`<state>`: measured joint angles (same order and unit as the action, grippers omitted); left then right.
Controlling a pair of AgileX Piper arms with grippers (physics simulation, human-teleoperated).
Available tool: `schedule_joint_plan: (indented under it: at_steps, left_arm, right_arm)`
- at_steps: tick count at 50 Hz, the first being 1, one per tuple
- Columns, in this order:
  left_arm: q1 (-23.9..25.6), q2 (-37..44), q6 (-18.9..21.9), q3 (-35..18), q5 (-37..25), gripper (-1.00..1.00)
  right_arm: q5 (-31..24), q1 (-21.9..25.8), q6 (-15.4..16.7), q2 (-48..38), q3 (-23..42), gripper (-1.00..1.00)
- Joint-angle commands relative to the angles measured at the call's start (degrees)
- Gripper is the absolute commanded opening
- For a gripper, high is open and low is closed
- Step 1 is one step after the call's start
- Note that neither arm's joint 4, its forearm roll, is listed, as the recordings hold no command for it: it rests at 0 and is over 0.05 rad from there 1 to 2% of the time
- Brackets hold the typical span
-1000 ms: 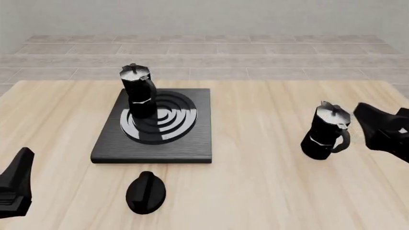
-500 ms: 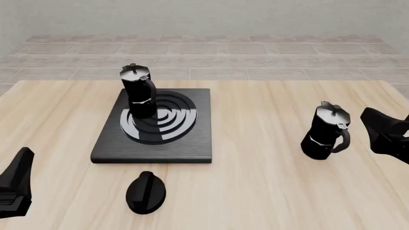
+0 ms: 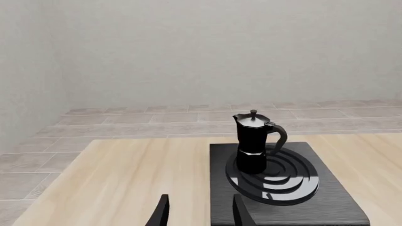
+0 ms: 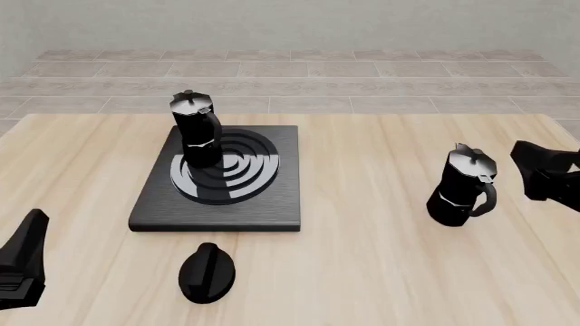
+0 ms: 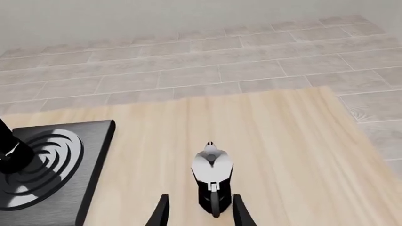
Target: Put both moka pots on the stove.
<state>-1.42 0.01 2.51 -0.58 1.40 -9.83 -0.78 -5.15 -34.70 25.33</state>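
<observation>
1. The left gripper (image 4: 23,261) is hovering at the near left table edge, its fingers (image 3: 161,214) spread apart and holding nothing
2. One moka pot (image 4: 197,131) is standing upright on the left part of the stove (image 4: 263,204), on the burner rings
3. The knob (image 4: 208,272) is lying just in front of the stove
4. The other moka pot (image 4: 464,185) is standing upright on the table (image 4: 371,238), handle facing the near right
5. The right gripper (image 5: 196,213) is hanging just beside that handle, fingers parted and empty

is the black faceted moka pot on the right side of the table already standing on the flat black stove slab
No, that black faceted moka pot stands on the bare wooden table, well apart from the flat black stove slab.
</observation>
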Motion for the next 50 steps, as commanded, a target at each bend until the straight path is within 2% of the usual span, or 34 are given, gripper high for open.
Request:
schedule_joint_plan:
  at_steps: [1,2,12,14,17,27,30,31,33,35,50]
  left_arm:
    - [0.0,0.0,0.0,0.0,-0.1,1.0]
    - [0.0,0.0,0.0,0.0,-0.1,1.0]
    - [-0.4,0.0,-0.4,-0.1,0.1,1.0]
    - [-0.4,0.0,-0.4,0.0,0.2,1.0]
    - [-0.3,0.0,-0.4,-0.1,0.2,1.0]
    - [-0.5,0.0,-0.4,0.3,0.5,1.0]
    - [-0.5,0.0,-0.4,0.2,0.4,1.0]
    - [-0.5,0.0,-0.4,0.3,0.5,1.0]
    - [-0.5,0.0,-0.3,0.3,0.5,1.0]
    - [-0.5,0.0,-0.3,0.3,0.5,1.0]
    - [-0.6,0.0,-0.3,0.1,0.4,1.0]
  right_arm:
    - [-2.5,-0.7,2.6,-5.0,4.7,1.0]
    - [-2.7,-0.2,1.7,-5.9,5.0,1.0]
    - [-3.9,-1.2,1.8,-11.1,7.4,1.0]
    - [-4.1,-0.6,0.2,-12.5,7.8,1.0]
    - [-4.8,-0.2,-0.5,-13.2,8.3,1.0]
    - [-4.2,0.0,-1.1,-16.2,8.4,1.0]
    - [-4.2,0.1,-1.7,-17.3,8.6,1.0]
    - [-4.3,0.8,-3.0,-17.8,8.6,1.0]
    - [-4.0,0.6,-2.5,-18.2,8.6,1.0]
    - [-3.9,0.9,-3.6,-19.1,8.6,1.0]
    - [-3.8,-0.6,-1.4,-23.3,11.2,1.0]
